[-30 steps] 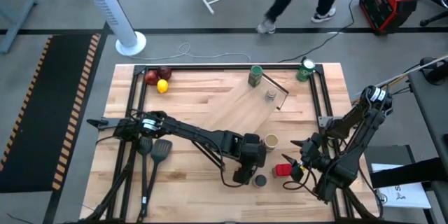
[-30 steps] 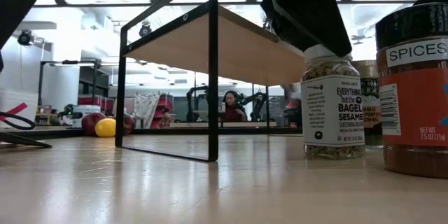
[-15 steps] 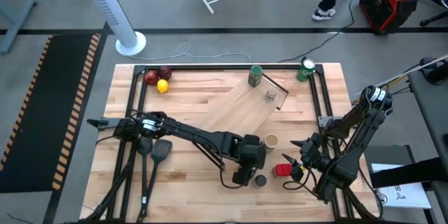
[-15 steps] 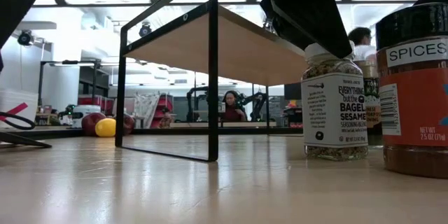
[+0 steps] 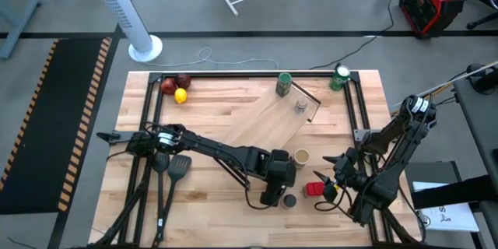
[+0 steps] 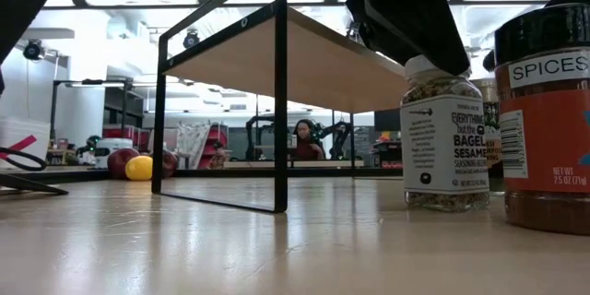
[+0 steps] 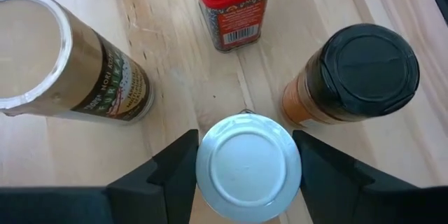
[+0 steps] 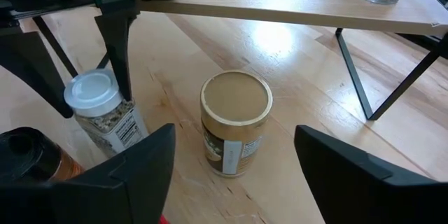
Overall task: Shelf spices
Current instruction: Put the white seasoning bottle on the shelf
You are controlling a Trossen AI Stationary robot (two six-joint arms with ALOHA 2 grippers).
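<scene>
A white-topped spice jar stands on the table, and my left gripper is shut on it, slanting down over it. Close by stand a tan-topped jar, a black-topped jar and a red square-topped jar. The slanted light-wood shelf carries a green-topped jar and a small silvery-topped jar. My right gripper hovers open near the table's right front, with the tan-topped jar ahead of it. My left gripper pinches the white-topped jar at its lid's rim, one finger on each side. The fingers come slanting down from the table's left. The jar stands upright with its base on the table.
A green can stands at the far right corner. Red and yellow fruit lie at the far left. Two spatulas lie near the left arm's base. A black frame runs along the table's edges.
The white-topped jar has shifted a little toward the table's right, still upright with its base on the table. Both arms have kept their places.
</scene>
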